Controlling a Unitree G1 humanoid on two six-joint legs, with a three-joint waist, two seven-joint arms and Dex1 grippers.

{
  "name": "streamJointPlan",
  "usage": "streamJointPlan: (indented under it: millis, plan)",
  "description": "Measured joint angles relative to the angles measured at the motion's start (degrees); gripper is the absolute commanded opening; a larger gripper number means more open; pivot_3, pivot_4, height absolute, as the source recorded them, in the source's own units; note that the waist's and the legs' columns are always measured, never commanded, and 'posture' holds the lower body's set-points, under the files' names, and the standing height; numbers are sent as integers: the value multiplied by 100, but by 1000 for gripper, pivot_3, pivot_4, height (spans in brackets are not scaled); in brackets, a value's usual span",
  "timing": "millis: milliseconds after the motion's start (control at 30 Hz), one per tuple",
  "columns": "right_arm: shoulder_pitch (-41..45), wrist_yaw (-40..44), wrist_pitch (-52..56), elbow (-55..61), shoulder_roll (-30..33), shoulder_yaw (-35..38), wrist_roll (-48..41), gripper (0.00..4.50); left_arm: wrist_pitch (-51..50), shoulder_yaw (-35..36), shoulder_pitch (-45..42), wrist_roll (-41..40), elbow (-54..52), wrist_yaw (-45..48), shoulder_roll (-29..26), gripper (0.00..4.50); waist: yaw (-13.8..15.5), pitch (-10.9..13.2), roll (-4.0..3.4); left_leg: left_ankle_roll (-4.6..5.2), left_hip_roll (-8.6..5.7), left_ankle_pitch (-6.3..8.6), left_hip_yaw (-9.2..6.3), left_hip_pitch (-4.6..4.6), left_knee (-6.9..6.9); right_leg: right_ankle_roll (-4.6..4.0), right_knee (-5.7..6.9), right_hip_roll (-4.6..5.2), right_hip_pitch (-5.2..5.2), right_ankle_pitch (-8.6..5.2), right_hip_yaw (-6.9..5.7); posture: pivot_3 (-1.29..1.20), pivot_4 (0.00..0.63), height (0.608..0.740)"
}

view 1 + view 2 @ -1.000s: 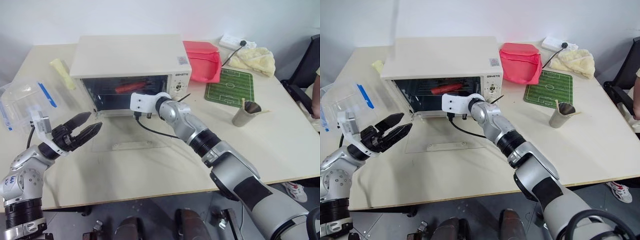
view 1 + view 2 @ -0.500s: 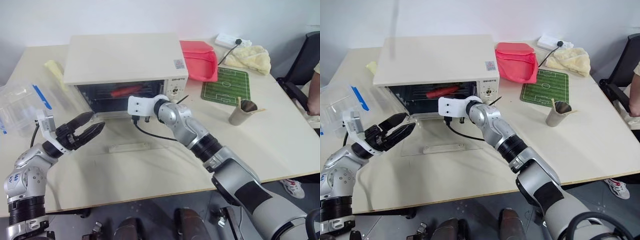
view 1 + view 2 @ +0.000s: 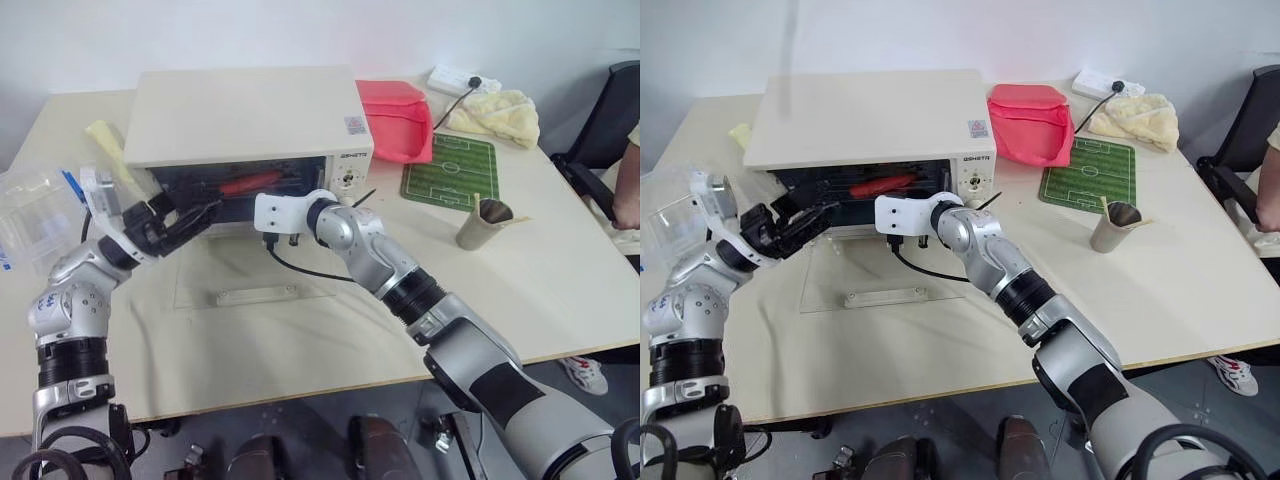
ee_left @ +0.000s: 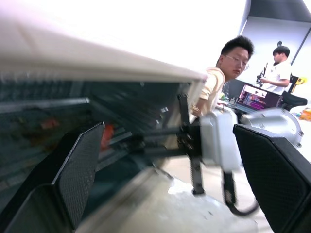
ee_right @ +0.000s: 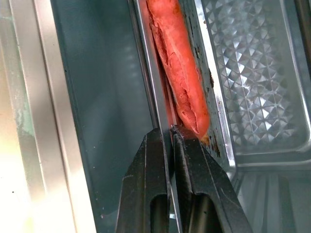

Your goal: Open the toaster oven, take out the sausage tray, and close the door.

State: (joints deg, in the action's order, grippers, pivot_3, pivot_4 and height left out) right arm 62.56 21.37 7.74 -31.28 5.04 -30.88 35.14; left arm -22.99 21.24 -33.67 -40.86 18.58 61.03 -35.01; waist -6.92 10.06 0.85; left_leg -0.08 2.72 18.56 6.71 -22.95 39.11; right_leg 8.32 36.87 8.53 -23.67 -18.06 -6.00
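Cream tabletop, toaster oven at rear, door lying open flat. Right gripper fingers pressed together on rim of sausage tray, still inside the cavity. Left gripper, fingers spread, has risen from beside the door to the oven mouth. Likely two-handed pull-out next.

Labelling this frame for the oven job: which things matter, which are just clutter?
Job:
toaster oven
door, lying open
sausage tray
sausage
right end effector, shut on tray edge

Clutter:
red pouch
green pitch mat
cup
clear plastic box
yellow cloth
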Motion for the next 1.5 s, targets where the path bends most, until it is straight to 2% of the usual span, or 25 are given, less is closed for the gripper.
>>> streamJointPlan:
  millis: [200,567,1500]
  plan:
    - [-157,76,6,274,61,-6,54,28,-23,-49,-108,78,325,131,-18,4500,-20,0,0,0,-1,0,-5,-2,-1,0,0,0,0,0,-1,0,150,740]
    - [-676,625,130,1326,380,-10,97,28,262,-213,-978,487,1511,485,-120,4500,43,0,1,0,-4,0,-6,-4,4,0,0,0,1,0,-3,0,150,740]
    - [-1890,1399,-25,3473,1077,-56,429,28,436,-257,-1298,759,2048,656,-119,4500,141,0,1,-2,-4,-1,-1,-4,10,0,0,1,1,0,-4,0,150,740]
